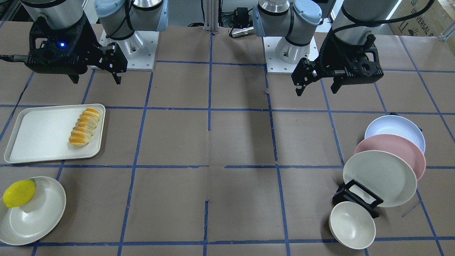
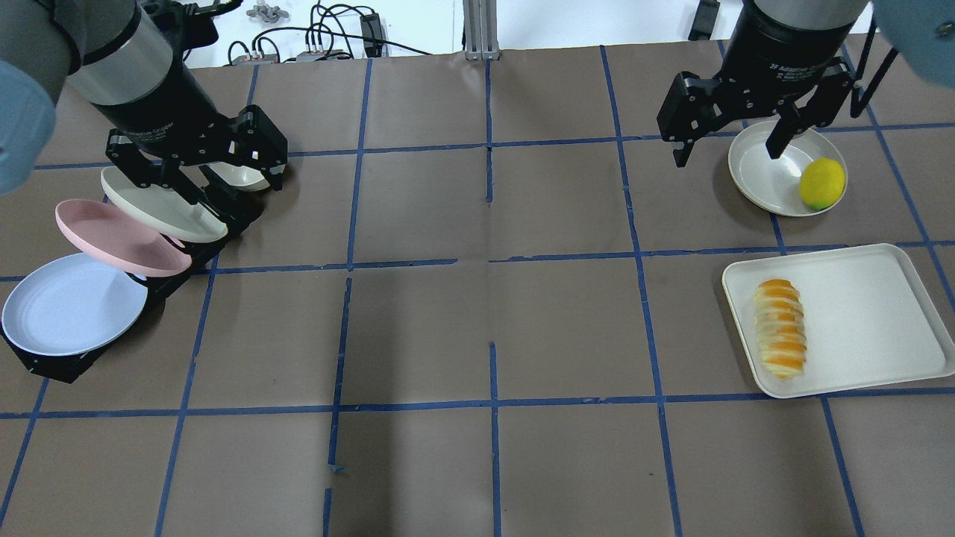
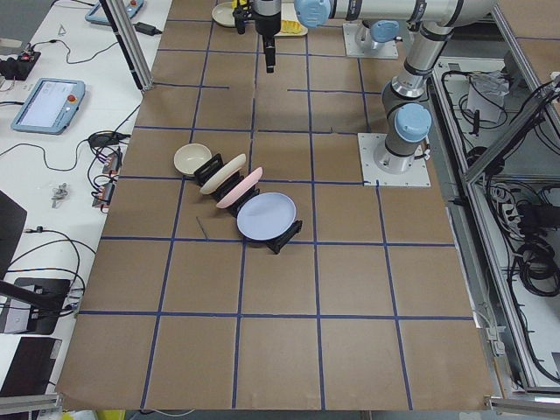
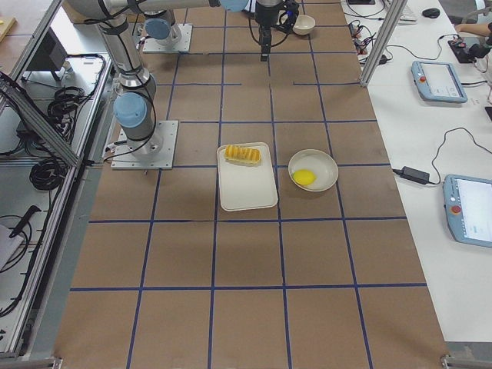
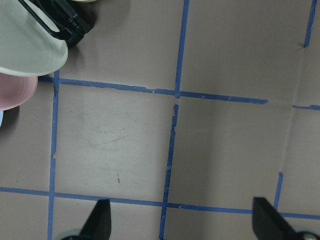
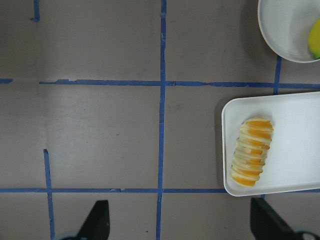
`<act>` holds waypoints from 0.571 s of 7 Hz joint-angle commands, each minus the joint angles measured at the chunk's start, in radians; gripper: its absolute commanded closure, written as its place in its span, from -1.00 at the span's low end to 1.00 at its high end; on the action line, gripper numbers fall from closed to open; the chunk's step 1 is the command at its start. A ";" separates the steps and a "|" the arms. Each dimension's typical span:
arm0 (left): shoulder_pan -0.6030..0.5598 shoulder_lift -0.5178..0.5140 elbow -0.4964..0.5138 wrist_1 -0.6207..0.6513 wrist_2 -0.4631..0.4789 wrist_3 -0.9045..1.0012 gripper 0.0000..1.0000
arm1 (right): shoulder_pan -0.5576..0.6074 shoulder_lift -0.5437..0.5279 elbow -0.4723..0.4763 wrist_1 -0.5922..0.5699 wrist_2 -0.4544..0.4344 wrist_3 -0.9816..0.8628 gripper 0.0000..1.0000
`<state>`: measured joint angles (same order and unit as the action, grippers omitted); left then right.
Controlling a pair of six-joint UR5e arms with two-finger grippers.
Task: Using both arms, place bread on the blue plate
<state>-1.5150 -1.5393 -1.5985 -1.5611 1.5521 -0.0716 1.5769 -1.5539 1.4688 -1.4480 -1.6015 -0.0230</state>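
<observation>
The bread [image 1: 84,127] lies on a white tray [image 1: 42,138]; it also shows in the overhead view [image 2: 780,328] and the right wrist view [image 6: 252,158]. The blue plate [image 2: 71,304] leans in a black rack [image 1: 357,197] at the end nearest the robot, seen from the front too [image 1: 394,128]. My left gripper [image 2: 205,168] is open and empty, held high by the rack's near end; its fingertips [image 5: 100,220] frame bare table. My right gripper [image 2: 727,153] is open and empty, high above the table near the tray, apart from the bread.
A pink plate [image 2: 112,239] and a cream plate [image 2: 160,201] lean in the same rack, with a cream bowl [image 1: 352,224] at its end. A yellow lemon [image 2: 822,183] lies on a cream plate [image 2: 768,168] beyond the tray. Blue tape lines grid the brown table.
</observation>
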 commanded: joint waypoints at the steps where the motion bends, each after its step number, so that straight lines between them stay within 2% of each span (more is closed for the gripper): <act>1: 0.005 -0.002 -0.001 0.012 0.003 0.028 -1.00 | 0.000 0.000 0.002 -0.002 0.000 0.000 -0.99; 2: 0.015 -0.005 -0.001 0.044 0.005 0.121 -1.00 | 0.000 0.000 0.002 -0.002 0.000 0.000 -0.99; 4: 0.128 -0.001 0.002 0.018 0.003 0.226 -1.00 | -0.020 0.003 0.013 0.000 0.008 -0.018 -0.99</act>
<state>-1.4554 -1.5423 -1.5992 -1.5318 1.5571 0.0798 1.5726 -1.5525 1.4728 -1.4486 -1.5999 -0.0276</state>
